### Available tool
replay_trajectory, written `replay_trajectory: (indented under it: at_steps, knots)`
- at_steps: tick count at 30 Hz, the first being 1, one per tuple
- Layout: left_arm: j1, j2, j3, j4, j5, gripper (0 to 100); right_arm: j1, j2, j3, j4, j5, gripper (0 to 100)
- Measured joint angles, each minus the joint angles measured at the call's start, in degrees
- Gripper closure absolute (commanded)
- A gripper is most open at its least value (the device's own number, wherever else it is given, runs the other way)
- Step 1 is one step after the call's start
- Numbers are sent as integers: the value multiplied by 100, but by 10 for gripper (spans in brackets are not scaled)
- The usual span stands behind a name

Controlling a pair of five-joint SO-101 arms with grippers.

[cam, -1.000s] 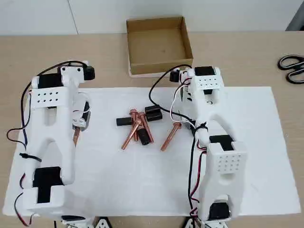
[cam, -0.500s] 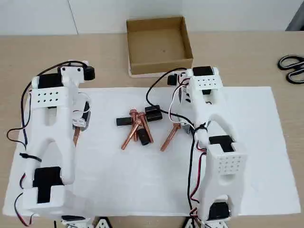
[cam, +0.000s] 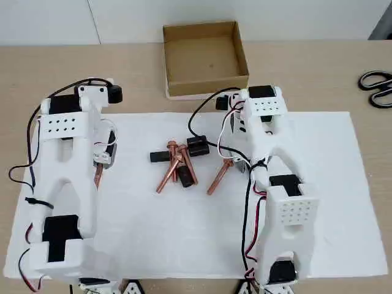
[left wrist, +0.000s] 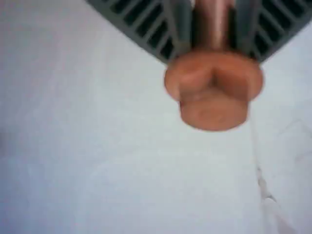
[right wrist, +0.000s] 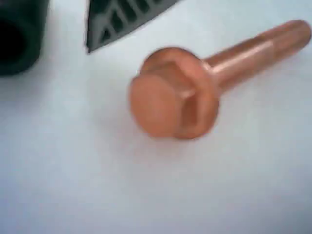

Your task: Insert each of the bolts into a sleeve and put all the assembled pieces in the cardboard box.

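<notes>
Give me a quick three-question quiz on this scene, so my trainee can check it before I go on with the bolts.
1. True or false: the left gripper is shut on a bolt.
2. The loose bolt in the right wrist view is: A) lying flat on the white sheet; B) standing on its head; C) hanging in the air.
3. Name the tool lying on the bare table at the right edge of the high view.

Key: 1 true; 2 A; 3 scissors.
</notes>
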Motion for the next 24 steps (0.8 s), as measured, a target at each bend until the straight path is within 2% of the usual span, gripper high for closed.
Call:
replay_trajectory:
  at_steps: [19,24]
  knots:
    - [0,0,0,-35,0,994,18,88,9,0,0,831]
    - [0,0,0,-35,0,994,141,158,62,-9,9,904]
